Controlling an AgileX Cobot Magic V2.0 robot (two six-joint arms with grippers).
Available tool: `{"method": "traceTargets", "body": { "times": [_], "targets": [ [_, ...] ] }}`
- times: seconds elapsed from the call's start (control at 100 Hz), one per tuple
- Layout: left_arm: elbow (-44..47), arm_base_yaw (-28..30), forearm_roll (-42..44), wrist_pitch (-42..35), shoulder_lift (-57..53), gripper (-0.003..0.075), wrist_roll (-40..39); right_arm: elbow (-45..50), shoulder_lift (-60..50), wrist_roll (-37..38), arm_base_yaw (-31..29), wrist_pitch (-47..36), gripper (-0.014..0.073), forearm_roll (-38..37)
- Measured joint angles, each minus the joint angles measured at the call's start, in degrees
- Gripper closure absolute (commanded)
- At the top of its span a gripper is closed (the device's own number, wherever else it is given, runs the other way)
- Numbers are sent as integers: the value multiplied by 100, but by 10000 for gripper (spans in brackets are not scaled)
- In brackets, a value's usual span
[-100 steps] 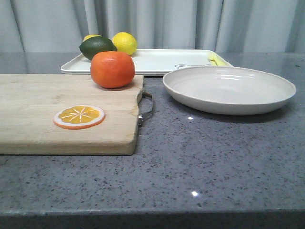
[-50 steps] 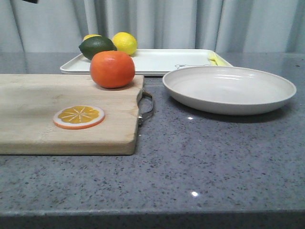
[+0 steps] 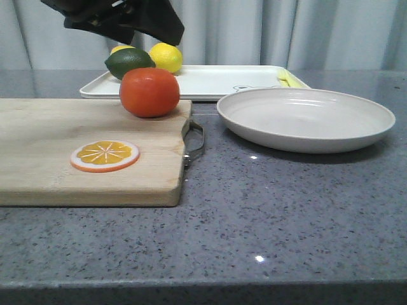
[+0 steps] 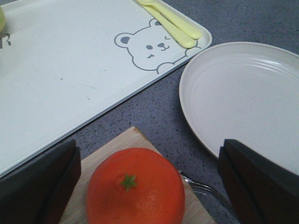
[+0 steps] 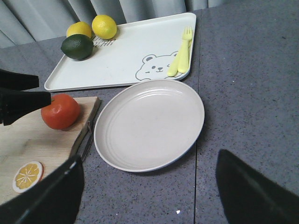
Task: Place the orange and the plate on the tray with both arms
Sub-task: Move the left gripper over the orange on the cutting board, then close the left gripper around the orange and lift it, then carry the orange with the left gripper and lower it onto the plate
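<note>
The tray (image 5: pixel 121 60) is holding two lemons (image 5: pixel 104 26), a lime (image 5: pixel 77 46) and yellow cutlery (image 5: pixel 181 58). The plate (image 5: pixel 149 123) is sitting bare. Both grippers (image 4: pixel 149 186) (image 5: pixel 149 196) are spreading their jaws wide, the left over the orange (image 4: pixel 135 186).

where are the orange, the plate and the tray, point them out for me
orange (image 3: pixel 149 93), front view, middle of its front skin
plate (image 5: pixel 149 125), right wrist view, centre of its bare inside
tray (image 4: pixel 70 70), left wrist view, bare floor left of the bear drawing

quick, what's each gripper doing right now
Left gripper: open, empty, jaws spread either side of the orange, not touching it.
Right gripper: open, empty, above the plate.
</note>
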Motion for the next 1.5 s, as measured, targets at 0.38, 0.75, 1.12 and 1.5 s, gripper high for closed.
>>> {"method": "traceTargets", "body": {
  "times": [0.38,0.75,1.12,1.5],
  "targets": [
    [0,0,0,-74,543,150,0,0,0,0,0,-11,11,0],
    [-23,-20,-10,-130,803,433,0,0,0,0,0,-11,11,0],
    [-215,-20,0,216,812,524,0,0,0,0,0,-22,11,0],
    [-1172,-680,-181,397,914,524,0,0,0,-3,0,-43,11,0]
  ]
}}
